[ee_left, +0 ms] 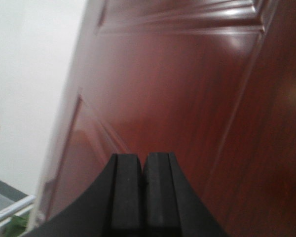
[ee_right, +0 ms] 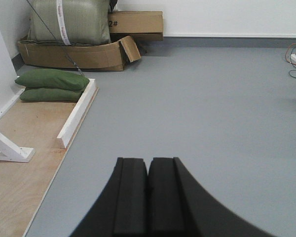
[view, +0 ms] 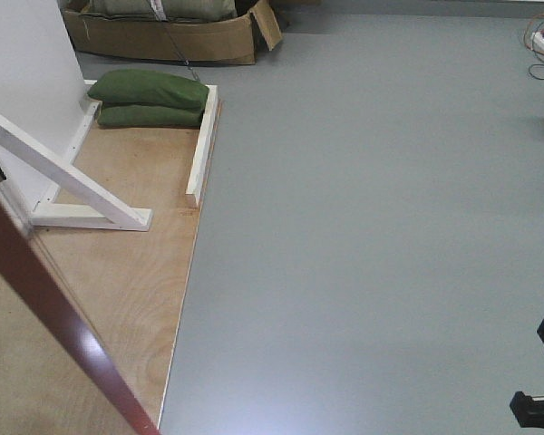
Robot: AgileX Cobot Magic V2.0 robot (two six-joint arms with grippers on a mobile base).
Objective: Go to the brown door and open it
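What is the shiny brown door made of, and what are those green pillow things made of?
The brown door looks like wood with a glossy reddish varnish: light glares off its moulded panels, though it could be a veneer. The green bags look like soft woven cloth, matte and sagging. Their filling cannot be seen.

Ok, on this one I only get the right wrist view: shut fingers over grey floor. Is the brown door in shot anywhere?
Observer: Yes. The brown door fills the left wrist view, its raised panels close ahead of the left gripper.
Operator: Is that gripper holding a handle?
Observer: No, it is shut on nothing, and no handle shows in that view.
Operator: And the front camera?
Observer: Only the door's edge, a slanted dark-red strip across the lower left corner, and the end of a handle just above it.
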